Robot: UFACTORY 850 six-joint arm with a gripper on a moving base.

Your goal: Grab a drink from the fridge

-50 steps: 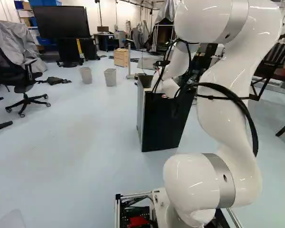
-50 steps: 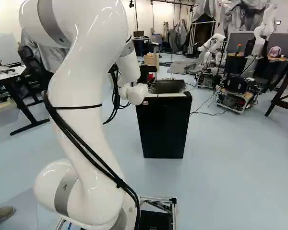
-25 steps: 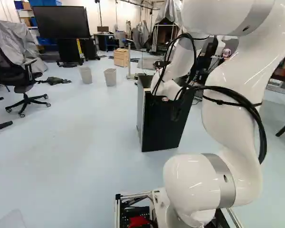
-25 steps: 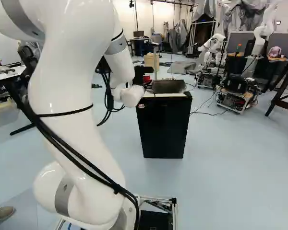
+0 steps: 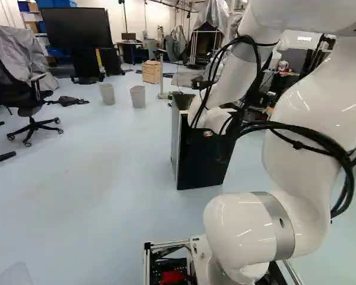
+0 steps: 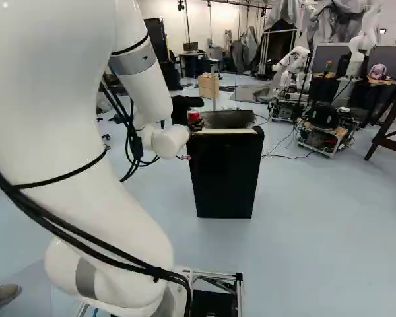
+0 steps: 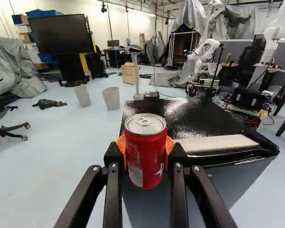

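At the upper middle of the right base view my black gripper [image 6: 182, 109] is partly hidden behind the white wrist, with a red can [image 6: 193, 117] showing beside it. The wrist view shows the gripper [image 7: 145, 151] shut on the red can [image 7: 146, 156], an orange pad against each side. The can is upright, its silver lid and pull tab facing up. Past it lies the glossy black top of the fridge [image 7: 202, 116], whose black body [image 6: 224, 175] stands on the floor. Whether can and fridge touch, I cannot tell. The fridge's inside is out of sight.
A light strip [image 7: 218, 144] lies along the fridge top's edge. Two grey bins [image 5: 138, 96] and a wooden drawer box [image 5: 151, 72] stand farther off. Another robot [image 6: 294, 72] is beyond the fridge, and an office chair [image 5: 29, 101] is at the left of the left base view.
The arm has drawn back and leans farther to the side. In the right base view, gripper and red can have moved together leftward and slightly down past the fridge. The base has stayed put.
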